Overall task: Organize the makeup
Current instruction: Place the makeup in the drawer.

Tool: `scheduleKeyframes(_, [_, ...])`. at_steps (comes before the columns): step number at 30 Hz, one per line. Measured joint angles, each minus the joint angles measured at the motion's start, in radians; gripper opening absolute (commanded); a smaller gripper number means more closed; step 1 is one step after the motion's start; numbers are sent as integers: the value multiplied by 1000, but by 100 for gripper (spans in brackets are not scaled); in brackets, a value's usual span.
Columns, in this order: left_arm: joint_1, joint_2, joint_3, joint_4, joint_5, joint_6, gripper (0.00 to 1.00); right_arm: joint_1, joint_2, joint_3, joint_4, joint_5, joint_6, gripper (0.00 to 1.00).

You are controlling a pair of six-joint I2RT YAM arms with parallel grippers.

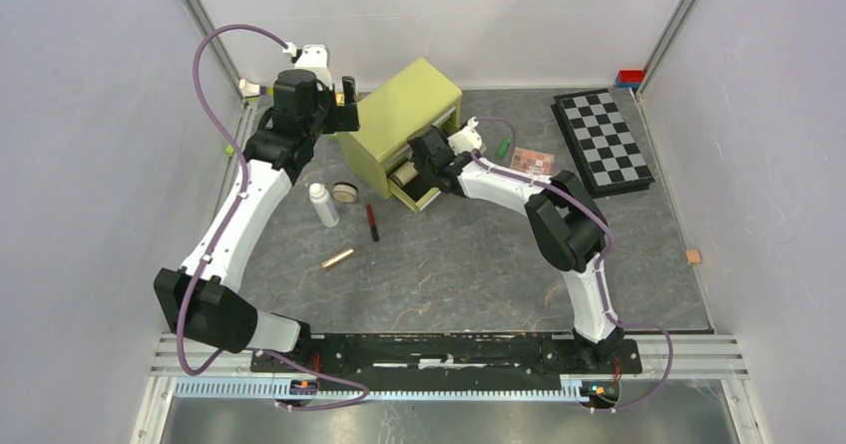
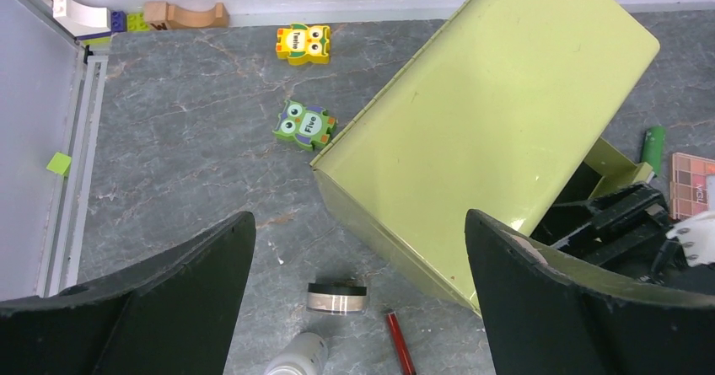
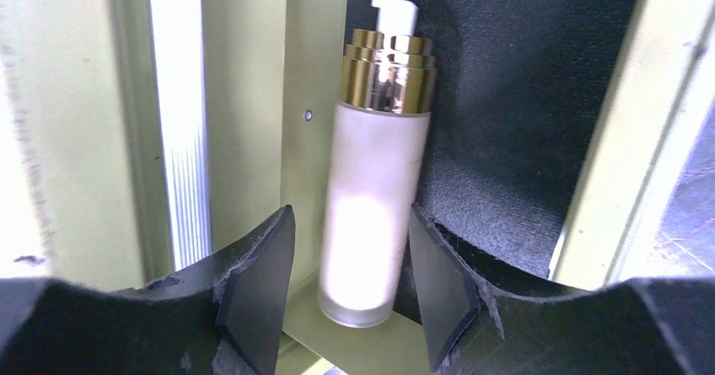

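1. Overall, two bottles show. A white bottle is on the counter left of the box. A frosted pump bottle with a gold collar lies in the open drawer on the box's near side.
2. Right fingers reach into that drawer, partly open, one on each side of the pump bottle. Drawer floor shows between one finger and the glass, so they do not clamp it.
3. Left fingers hang over the box's far left corner, spread wide, holding nothing.
4. One round compact sits just right of the white bottle. One pencil, red with a black end, lies right of the compact, near the box's near left corner.
5. One rose-gold tube lies apart, nearer than the other makeup.
6. One green stick and one palette lie side by side right of the box, between it and the one chequered board.
7. Two owl blocks lie left of the box: a green owl just beside it and a yellow owl farther off.
8. One small wooden block sits by the counter's right edge.
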Motion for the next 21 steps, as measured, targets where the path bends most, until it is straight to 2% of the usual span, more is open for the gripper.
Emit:
scheduleKeyframes(11, [9, 0, 0, 0, 2, 0, 100, 0, -241, -173, 72, 42, -101, 56])
scheduleKeyframes(21, [9, 0, 1, -15, -8, -1, 100, 0, -563, -455, 160, 32, -413, 56])
